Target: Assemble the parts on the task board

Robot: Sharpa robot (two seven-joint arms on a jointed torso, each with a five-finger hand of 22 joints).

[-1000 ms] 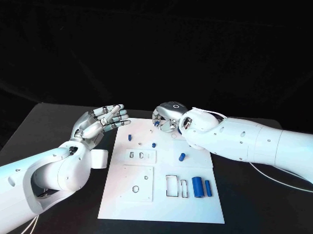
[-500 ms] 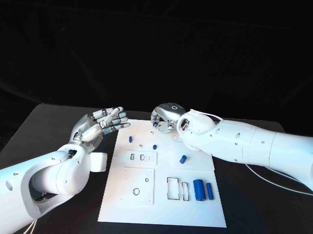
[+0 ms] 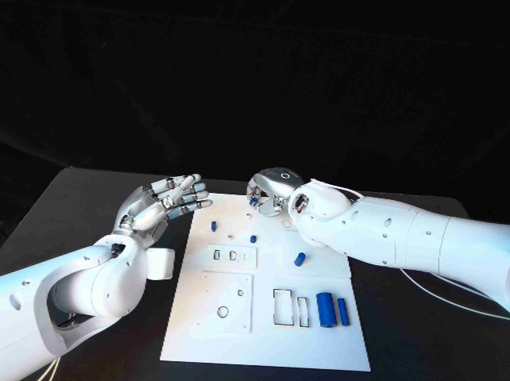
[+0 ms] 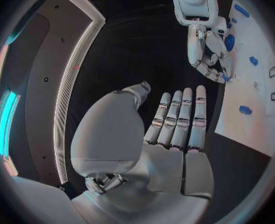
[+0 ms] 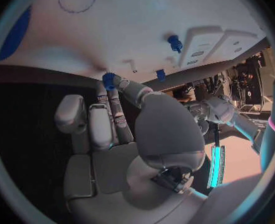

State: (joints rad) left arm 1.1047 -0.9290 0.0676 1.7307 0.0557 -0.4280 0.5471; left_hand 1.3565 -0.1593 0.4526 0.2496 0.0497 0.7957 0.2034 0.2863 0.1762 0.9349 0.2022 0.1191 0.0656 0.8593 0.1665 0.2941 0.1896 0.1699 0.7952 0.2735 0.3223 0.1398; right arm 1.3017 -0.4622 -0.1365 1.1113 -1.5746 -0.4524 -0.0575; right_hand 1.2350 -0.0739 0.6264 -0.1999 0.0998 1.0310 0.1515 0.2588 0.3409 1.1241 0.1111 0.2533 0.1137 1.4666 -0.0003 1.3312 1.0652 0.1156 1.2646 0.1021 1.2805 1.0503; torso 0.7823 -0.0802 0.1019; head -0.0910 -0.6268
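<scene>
The white task board is lying in the middle of the black table, and blue parts are sitting on it. Two long blue cylinders are lying side by side near its right edge, just beside a pair of narrow rectangular slots. A short blue part is resting farther up the board, and two small blue pegs are standing near a raised square plate with two small openings. A second raised plate carrying an oval hole is sitting below that one.

The right hand is hovering over the far end of the board, pinching a small blue part between its fingertips. The left hand is hanging just off the board's left edge, released and grasping nothing, its fingers stretching straight and lying side by side.
</scene>
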